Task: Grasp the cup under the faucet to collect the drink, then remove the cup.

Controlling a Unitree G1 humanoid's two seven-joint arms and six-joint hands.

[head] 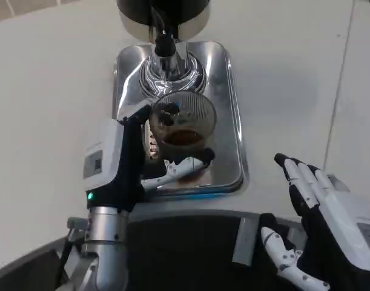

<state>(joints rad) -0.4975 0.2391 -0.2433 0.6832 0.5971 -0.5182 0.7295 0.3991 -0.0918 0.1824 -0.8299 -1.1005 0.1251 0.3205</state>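
White tabletop spreads out under the camera, with a faint seam running down its right side, and on it sits a polished metal drip tray whose rim reflects the light. At the head of the tray stands the drink dispenser, dark and rounded at the top edge of the picture, with a black faucet pointing down over a shiny chrome base. Just below the faucet, over the middle of the tray, is the cup, a clear ribbed glass with a shallow pool of brown drink in its bottom. The left hand holds this cup from its left side: the white back of the hand faces up and left, dark fingers press against the glass wall near the rim, and a white finger curls beneath and around the cup's near side toward the right. The cup is lifted off the tray. The right hand hangs well apart from the tray, near the table's front right, fingers spread loosely and pointing up toward the tray, grasping nothing and touching nothing
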